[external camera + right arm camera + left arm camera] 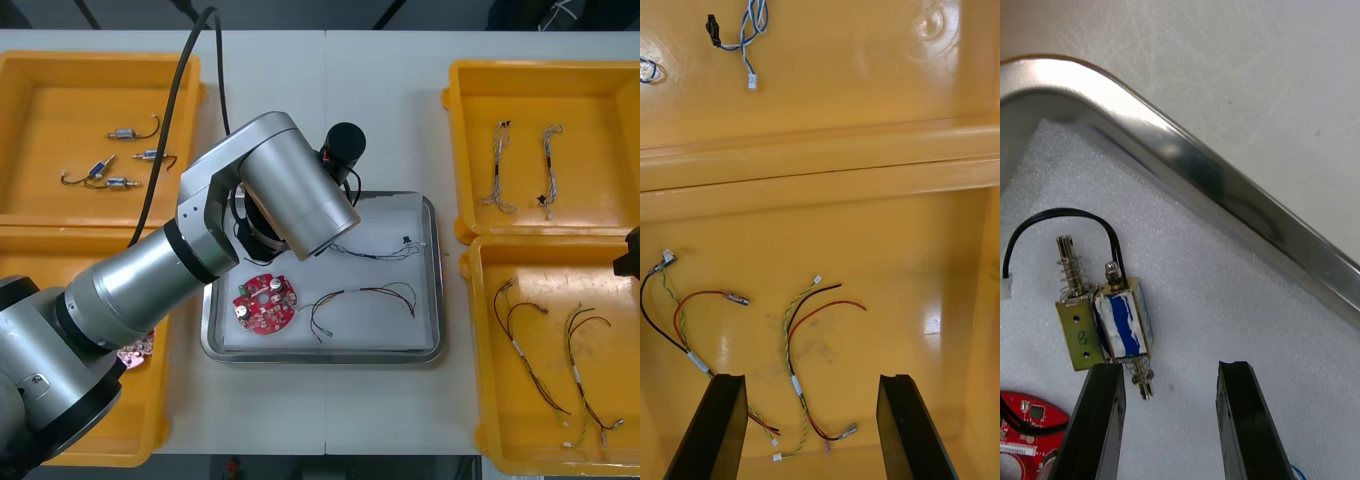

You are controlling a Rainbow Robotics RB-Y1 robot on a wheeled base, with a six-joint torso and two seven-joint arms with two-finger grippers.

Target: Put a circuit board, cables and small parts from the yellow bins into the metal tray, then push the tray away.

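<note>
Metal tray (433, 300), mid-bench, holds your circuit board (266, 303), cables (372, 291) and two small metal parts (1105, 322), just off the left gripper (1171, 369), jaws apart. Right gripper (811, 379), jaws apart, sits right of the tray. Probably only the push remains.

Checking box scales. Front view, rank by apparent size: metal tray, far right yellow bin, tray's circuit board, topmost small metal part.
1. metal tray, far right yellow bin: alike, bin cropped; tied
2. circuit board
3. topmost small metal part
</note>
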